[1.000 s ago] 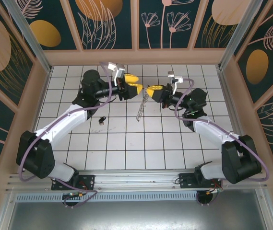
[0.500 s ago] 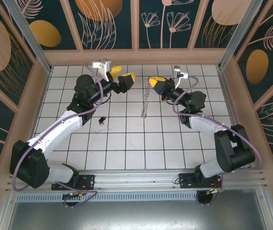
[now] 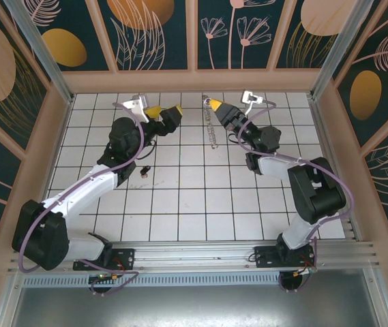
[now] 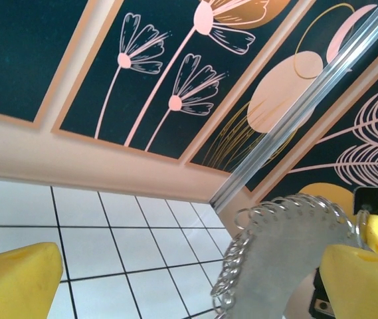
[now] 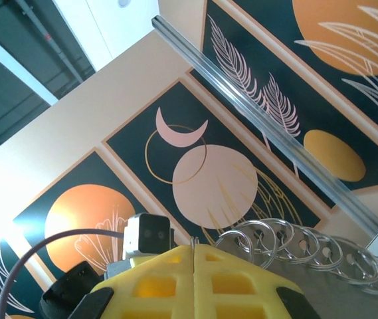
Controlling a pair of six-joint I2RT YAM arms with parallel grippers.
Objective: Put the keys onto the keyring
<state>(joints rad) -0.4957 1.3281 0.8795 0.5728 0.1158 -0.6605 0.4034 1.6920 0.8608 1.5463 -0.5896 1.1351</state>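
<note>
The right tool [image 3: 215, 104] is clenched on the top end of the keyring [image 3: 212, 129], and the bumpy silver loop hangs down from it. In the right wrist view its yellow fingers [image 5: 169, 286] meet with no gap, the rings fanning out just beside them. The left tool [image 3: 166, 110] is released, jaws spread wide and gripping nothing, with the keyring just to its right. The keys [image 3: 144, 170] lie on the worktop [image 3: 180, 204], well apart from both tools, on the near side of the left one.
</note>
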